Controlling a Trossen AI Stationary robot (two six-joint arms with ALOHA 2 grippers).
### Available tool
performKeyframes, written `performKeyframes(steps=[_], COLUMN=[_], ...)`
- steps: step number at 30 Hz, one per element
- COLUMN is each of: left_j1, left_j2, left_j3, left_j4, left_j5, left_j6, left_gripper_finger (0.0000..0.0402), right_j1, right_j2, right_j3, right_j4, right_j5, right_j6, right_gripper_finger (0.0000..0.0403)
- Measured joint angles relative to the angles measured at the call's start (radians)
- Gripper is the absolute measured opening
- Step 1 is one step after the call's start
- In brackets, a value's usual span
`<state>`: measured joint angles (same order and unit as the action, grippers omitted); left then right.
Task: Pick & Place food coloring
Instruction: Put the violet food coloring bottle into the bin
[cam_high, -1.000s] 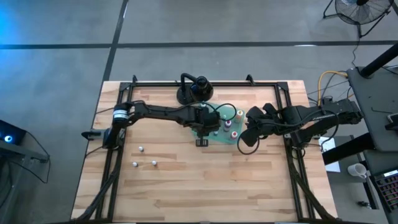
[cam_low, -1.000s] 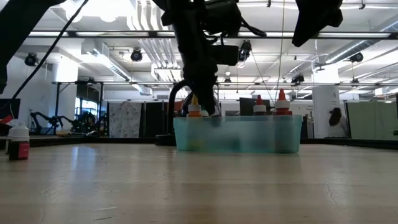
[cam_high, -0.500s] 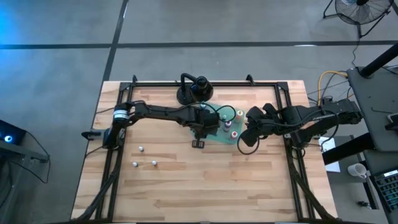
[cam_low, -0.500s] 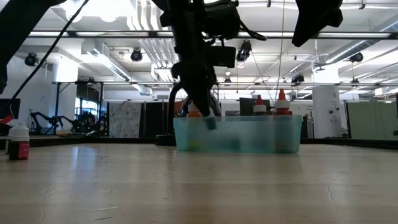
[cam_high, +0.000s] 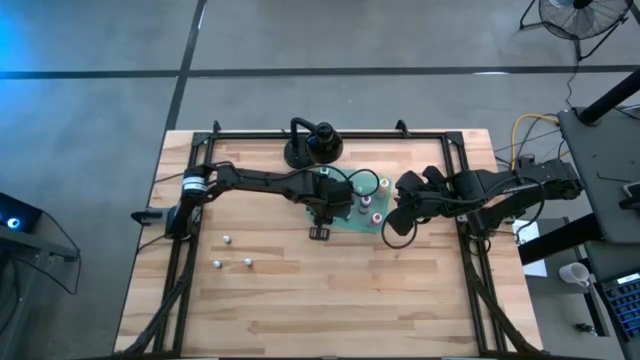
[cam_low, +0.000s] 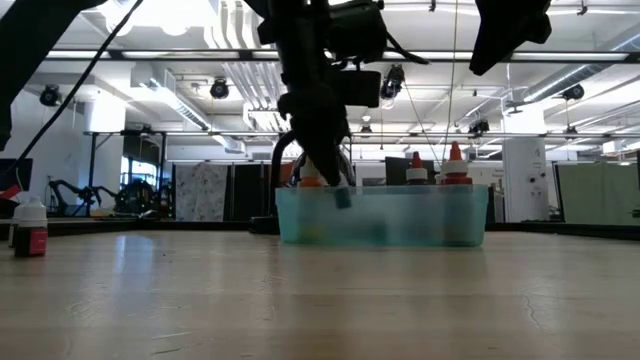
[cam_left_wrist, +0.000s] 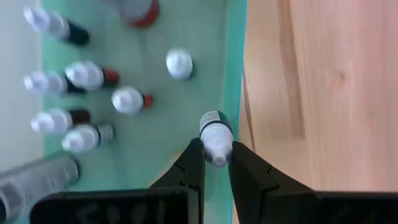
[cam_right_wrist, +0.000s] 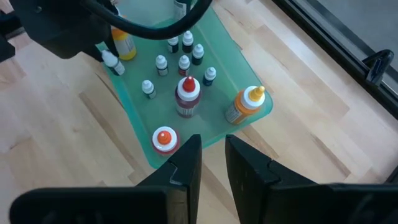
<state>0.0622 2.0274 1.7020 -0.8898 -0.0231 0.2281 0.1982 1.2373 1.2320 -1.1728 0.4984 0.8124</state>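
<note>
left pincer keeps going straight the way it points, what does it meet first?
Probably the green tray: the left pincer, shut on a small bottle, points down at the tray's edge by the bare wood. Depth is unclear.

The table (cam_high: 330, 300) is pale blond wood in long planks with darker grain lines, framed by black rails. The tray (cam_right_wrist: 245, 74) is translucent mint green. The small food coloring bottles (cam_left_wrist: 93, 74) have white caps over dark, red or grey bodies; the one (cam_left_wrist: 216, 134) between the black fingers (cam_left_wrist: 189, 171) has a white cap and dark body. Two larger bottles (cam_right_wrist: 245, 104) are orange with white-and-yellow tops, another (cam_right_wrist: 187, 96) is dark red with a red tip. Both arms (cam_high: 260, 182) and the round-based stand (cam_high: 312, 145) are black. The floor (cam_high: 100, 60) is grey.
</note>
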Motion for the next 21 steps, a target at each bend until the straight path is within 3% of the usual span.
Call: performKeyframes(steps=[21], left_j1=[0.001], left_j2=[0.060], left_j3=[-0.001], left_j4=[0.085], left_j5=[-0.011], left_j6=[0.020], left_gripper_finger=[0.0028], right_j1=[0.000], right_j2=[0.000], right_j3=[-0.011], right_j4=[-0.001], right_j5=[0.001], right_j6=[0.000], right_gripper_finger=[0.0063])
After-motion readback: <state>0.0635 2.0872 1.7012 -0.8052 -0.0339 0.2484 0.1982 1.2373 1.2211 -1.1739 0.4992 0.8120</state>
